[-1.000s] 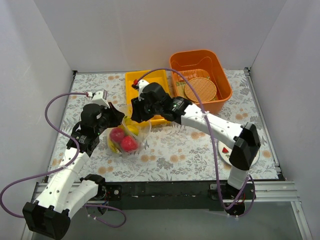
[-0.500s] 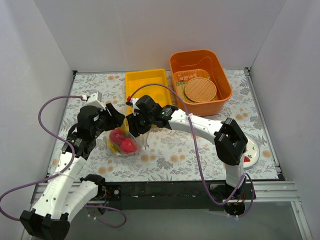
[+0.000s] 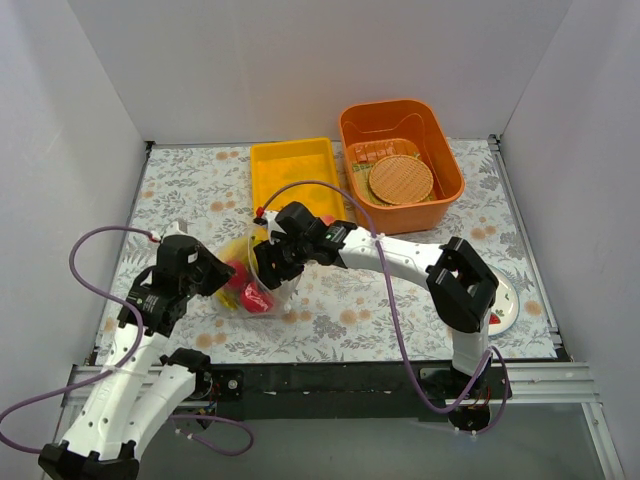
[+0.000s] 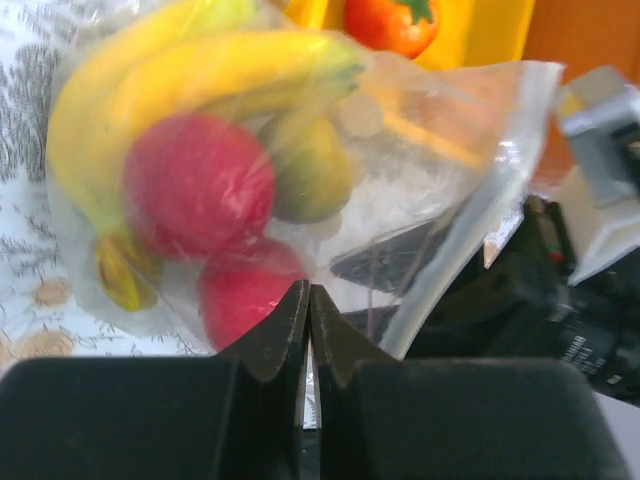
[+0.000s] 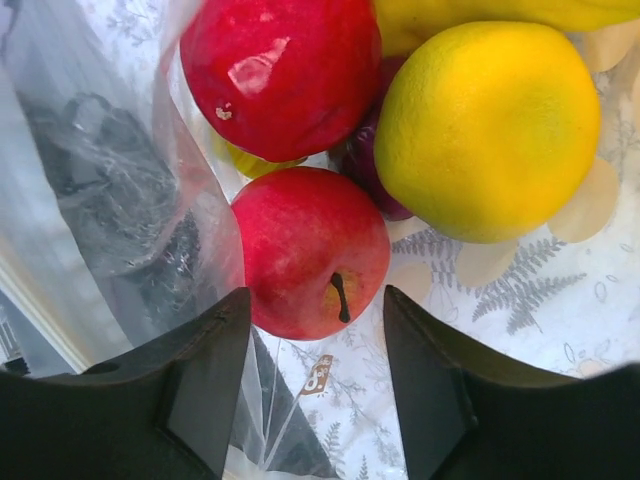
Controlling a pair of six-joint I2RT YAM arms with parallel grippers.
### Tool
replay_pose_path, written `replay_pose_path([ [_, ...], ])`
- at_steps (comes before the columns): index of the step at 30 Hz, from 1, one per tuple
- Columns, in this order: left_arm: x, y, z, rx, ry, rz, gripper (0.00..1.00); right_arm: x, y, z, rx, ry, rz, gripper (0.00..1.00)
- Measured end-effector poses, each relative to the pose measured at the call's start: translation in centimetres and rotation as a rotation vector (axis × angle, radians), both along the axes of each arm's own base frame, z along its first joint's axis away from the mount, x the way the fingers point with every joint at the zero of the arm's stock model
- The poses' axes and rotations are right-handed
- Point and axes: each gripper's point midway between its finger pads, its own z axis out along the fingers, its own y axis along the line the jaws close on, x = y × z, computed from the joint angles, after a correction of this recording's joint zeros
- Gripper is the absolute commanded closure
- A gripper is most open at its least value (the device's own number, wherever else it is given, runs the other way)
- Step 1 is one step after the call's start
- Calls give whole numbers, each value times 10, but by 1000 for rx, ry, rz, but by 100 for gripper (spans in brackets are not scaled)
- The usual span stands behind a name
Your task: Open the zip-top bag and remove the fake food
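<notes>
While I see the left gripper (image 4: 308, 292) jaws pressed together at the bag (image 4: 470, 130), the right gripper (image 5: 315, 295) jaws stand spread over the toy fruit (image 5: 305, 240).

This is a robot test cell in a lab: plain white panels (image 3: 300, 60) box in a small table under a floral cloth (image 3: 200, 190). A left arm (image 3: 140, 350) and right arm (image 3: 400, 250) stand bolted by an aluminium rail (image 3: 540, 372), with purple cables (image 3: 71, 268) looping free.

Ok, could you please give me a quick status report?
Left fingers shut above zip-top bag. Right fingers open, astride red apple. Fake food inside bag, not yet out. Bag film close beside right fingers.
</notes>
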Motion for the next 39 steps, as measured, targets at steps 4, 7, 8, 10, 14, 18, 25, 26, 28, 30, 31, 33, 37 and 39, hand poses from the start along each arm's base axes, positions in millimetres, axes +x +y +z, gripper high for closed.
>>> replay_pose_path([
  [4,-17,2,-32,-47,85,52,100,-3,3,2,23,17,7,29],
  [7,-25,3,-52,-73,139,89,100,-5,5,3,38,18,14,24],
  [8,-26,2,-58,-82,152,102,100,-5,6,3,39,18,15,22],
  [10,-27,2,-66,-97,169,121,100,-6,6,3,40,17,18,21],
  [14,-26,0,-82,-129,191,152,100,-9,8,3,40,15,24,20],
  [18,-25,-2,-92,-154,205,168,100,-13,9,2,36,11,29,19],
  [25,-24,-4,-100,-181,210,190,100,-18,12,-8,6,-6,22,19],
  [26,-24,-4,-100,-184,210,193,100,-18,12,-11,-3,-12,19,20],
  [28,-24,-4,-101,-189,212,199,100,-18,12,-17,-24,-22,11,18],
  [30,-24,-4,-102,-194,215,205,100,-19,12,-21,-42,-31,3,18],
  [31,-24,-4,-102,-195,217,209,100,-18,11,-23,-52,-37,-1,17],
  [33,-23,-4,-103,-199,220,217,100,-19,9,-27,-73,-47,-6,16],
  [37,-24,-4,-105,-207,232,231,100,-20,9,-31,-97,-66,-4,15],
  [39,-24,-4,-106,-208,238,236,100,-21,12,-32,-104,-76,-1,14],
])
